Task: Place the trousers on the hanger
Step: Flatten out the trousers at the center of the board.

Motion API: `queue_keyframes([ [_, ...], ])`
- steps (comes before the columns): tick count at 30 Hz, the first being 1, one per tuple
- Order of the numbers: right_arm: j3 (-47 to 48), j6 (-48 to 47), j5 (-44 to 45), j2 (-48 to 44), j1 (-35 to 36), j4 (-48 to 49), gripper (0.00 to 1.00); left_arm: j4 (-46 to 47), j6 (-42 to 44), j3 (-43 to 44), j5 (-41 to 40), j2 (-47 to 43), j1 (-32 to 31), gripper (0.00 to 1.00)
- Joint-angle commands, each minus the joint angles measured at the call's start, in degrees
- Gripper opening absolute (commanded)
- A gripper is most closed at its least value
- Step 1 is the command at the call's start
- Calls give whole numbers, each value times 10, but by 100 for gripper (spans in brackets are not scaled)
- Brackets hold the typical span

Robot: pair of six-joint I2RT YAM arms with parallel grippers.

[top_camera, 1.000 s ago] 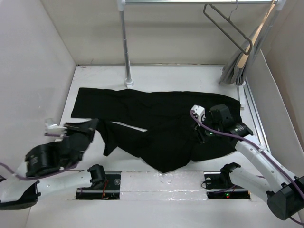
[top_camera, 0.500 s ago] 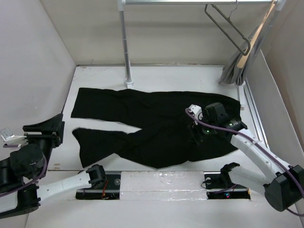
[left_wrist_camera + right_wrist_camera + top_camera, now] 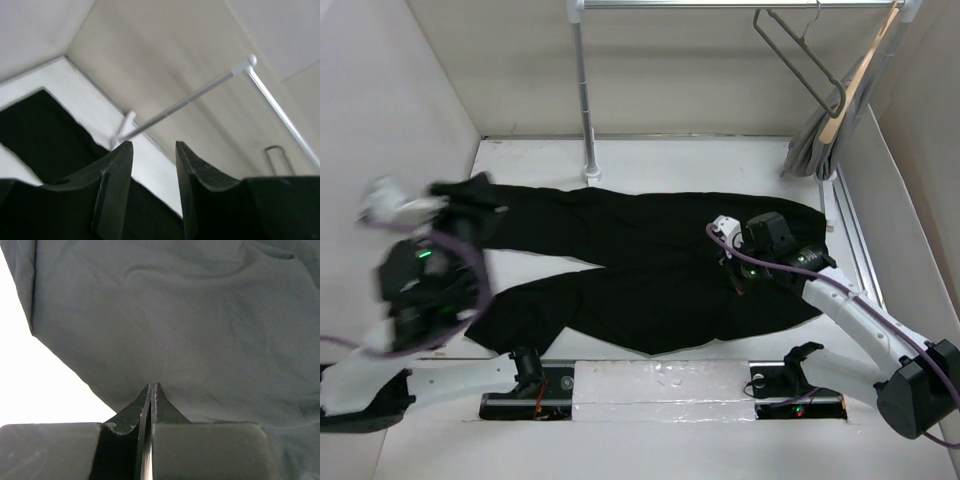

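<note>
Trousers [image 3: 650,270], big and black, lie flat on the white table [image 3: 720,160], just in front of the tall metal pole [image 3: 583,100]. The wide top part lies to the right of the pole. The two long legs run out to the left of it. One leg lies closer to the pole. The other lies nearer the arms and bends a bit.

The hanger [image 3: 798,58] is a thick grey frame with a thin wire hook. It hangs from the rail [image 3: 720,4] that runs out from the top of the pole. It is well to the right of the pole and well apart from the trousers. Even further from the pole hangs a wooden hanger [image 3: 842,105] with grey cloth [image 3: 810,140] on it.

The left gripper [image 3: 468,192] is to the left of the pole, over the end of the leg that lies closer to the pole. It looks blurry from above. In its own camera its two fingers [image 3: 112,190] stand apart, let go, with the white table and the dark cloth showing in the gap.

The right gripper [image 3: 740,272] is to the right of the pole, low over the wide top part of the trousers. In its own camera its fingers [image 3: 130,412] are clenched tight together, tip against tip, pointing at the dark cloth. I cannot tell if they nip any cloth.
</note>
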Motion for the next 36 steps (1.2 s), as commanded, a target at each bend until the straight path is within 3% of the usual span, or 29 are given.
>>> queue_keyframes([
  [1, 41, 21, 21, -15, 5, 38, 0, 695, 710, -78, -106, 181, -2, 36],
  [3, 55, 31, 30, -21, 0, 34, 0, 755, 755, -78, -110, 279, -2, 39],
  [4, 57, 37, 39, -32, -5, 31, 0, 890, 786, -85, -109, 305, -2, 38],
  [6, 57, 46, 56, -51, -13, 22, 0, 1065, 951, -94, -116, 387, -2, 39],
  [7, 56, 52, 83, -71, -24, 17, 0, 1240, 1023, -87, -120, 421, -2, 39],
  [8, 55, 55, 93, -81, -33, 8, 0, 1326, 1198, -40, -131, 498, 9, 40],
  [9, 50, 59, 102, -90, -43, 3, 0, 1392, 1256, -14, -143, 535, 16, 41],
  [11, 45, 61, 100, -106, -88, -5, 0, 1399, 1275, 28, -143, 597, 24, 46],
  [14, 35, 61, 62, -110, -146, -13, 0, 1398, 1251, 60, -142, 613, 46, 47],
  [18, 12, 67, 37, -110, -164, -9, 0, 1400, 1252, 114, -145, 676, 53, 45],
  [19, -1, 69, 23, -113, -165, -5, 0, 1400, 1261, 132, -146, 691, 53, 36],
  [20, -8, 70, 12, -115, -172, 3, 2, 1400, 1260, 173, -145, 709, 31, 33],
  [23, -34, 80, -13, -118, -172, 13, 26, 1396, 1221, 282, -141, 704, -2, 33],
  [24, -43, 82, -14, -118, -172, 17, 39, 1395, 1212, 314, -120, 699, -36, 34],
  [25, -49, 83, -29, -117, -172, 25, 43, 1394, 1203, 341, -106, 694, -55, 35],
  [26, -57, 84, -44, -116, -178, 55, 46, 1384, 1196, 392, -94, 685, -75, 38],
  [28, -52, 86, -72, -97, -178, 77, 51, 1342, 1168, 402, -84, 669, -119, 41],
  [29, -32, 86, -73, -78, -161, 87, 51, 1316, 1093, 358, -87, 627, -141, 48],
  [31, -25, 87, -72, -56, -141, 95, 51, 1293, 1074, 335, -76, 615, -170, 50],
  [33, -9, 91, -62, -38, -118, 103, 52, 1190, 935, 286, -29, 573, -193, 57],
  [34, -1, 91, -60, -24, -99, 117, 53, 794, 740, 281, 53, 538, -206, 60],
  [35, -1, 91, -64, -17, -92, 124, 53, 791, 738, 288, 54, 515, -206, 62],
  [36, 8, 96, -64, -15, -86, 129, 56, 583, 470, 323, 269, 490, -206, 66],
])
